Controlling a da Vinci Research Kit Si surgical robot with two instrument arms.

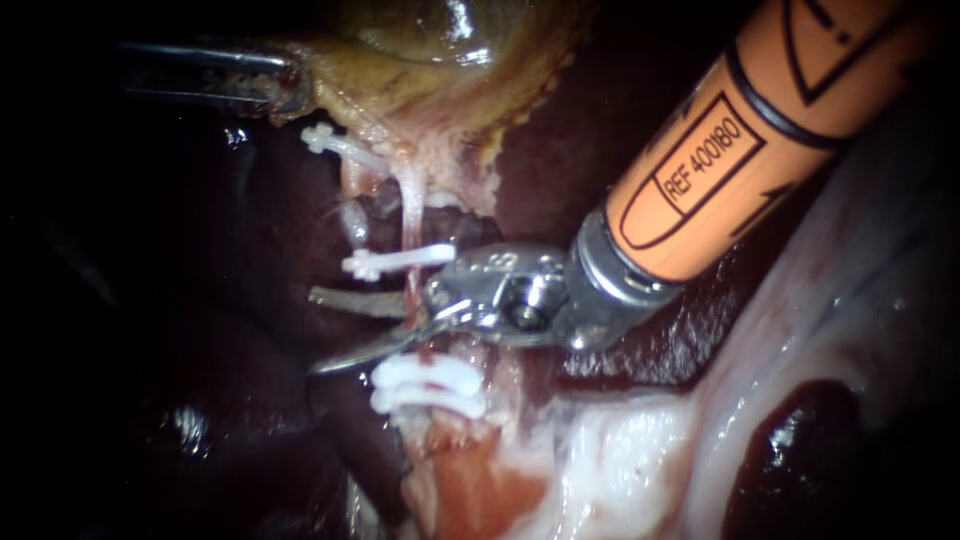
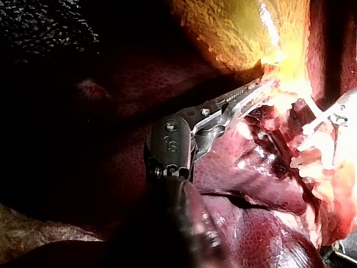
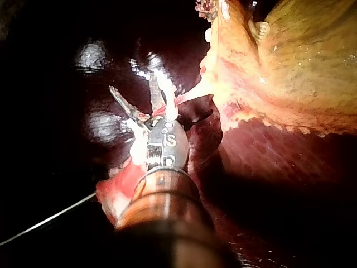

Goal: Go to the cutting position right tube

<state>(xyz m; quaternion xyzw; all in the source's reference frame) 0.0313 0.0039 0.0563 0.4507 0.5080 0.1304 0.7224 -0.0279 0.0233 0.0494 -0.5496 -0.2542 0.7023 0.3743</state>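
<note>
Endoscope view puts my right instrument (image 1: 335, 330) nearest, its two blades spread wide with a clear gap and nothing gripped. The right tube (image 1: 411, 215) runs through that gap, deep in the crotch near the hinge. I cannot tell whether either blade touches it.

Just beyond the upper blade, on the gallbladder side, a single white clip (image 1: 400, 260) sits on the tube. Just beyond the lower blade is a pair of white clips (image 1: 430, 388), so the blades straddle the bare stretch between them. The right wrist view agrees: the blades stand apart in a V with the pale tube between them.

Farther along the tube lies the gallbladder (image 1: 430, 60). My left instrument (image 1: 285, 85) has its jaws closed on the gallbladder's edge, holding it away from the dark liver (image 1: 560, 160).

I judge the approach all but complete, since the blades sit at the cutting site. What is left, at most, is a small check that the tube lies fully within the blades and clear of both sets of clips. The tube is not yet cut.
</note>
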